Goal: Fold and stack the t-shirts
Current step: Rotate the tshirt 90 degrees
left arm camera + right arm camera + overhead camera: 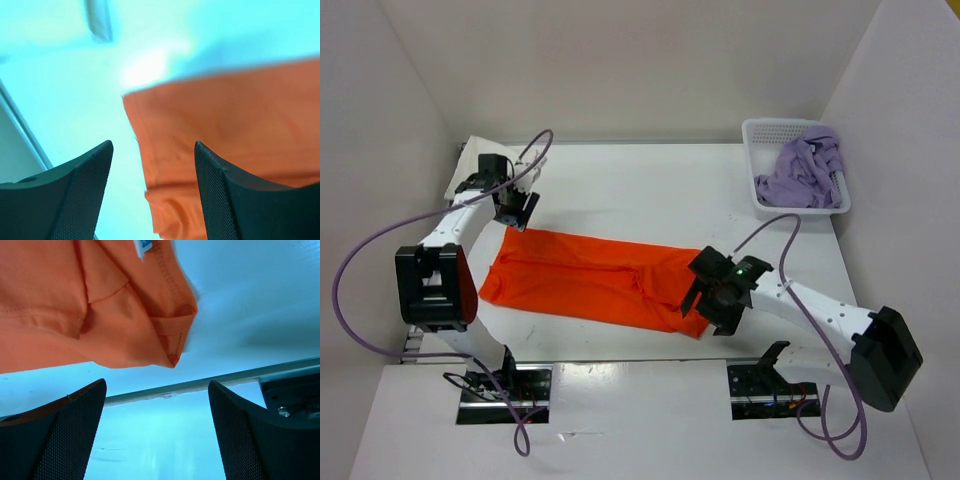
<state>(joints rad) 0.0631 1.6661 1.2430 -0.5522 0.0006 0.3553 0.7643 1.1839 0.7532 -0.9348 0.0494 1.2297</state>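
The orange t-shirt lies folded into a long strip across the middle of the table. My left gripper is open and empty just above its far left corner; that corner shows between the jaws in the left wrist view. My right gripper is open and empty over the strip's right end, whose folded corner shows ahead of the jaws. The lavender t-shirt is bunched in the basket. The cream-white t-shirt lies folded at the far left, partly hidden by my left arm.
A white perforated basket stands at the back right. White walls close in the table on the left, back and right. A grey strip across the table runs just in front of my right gripper.
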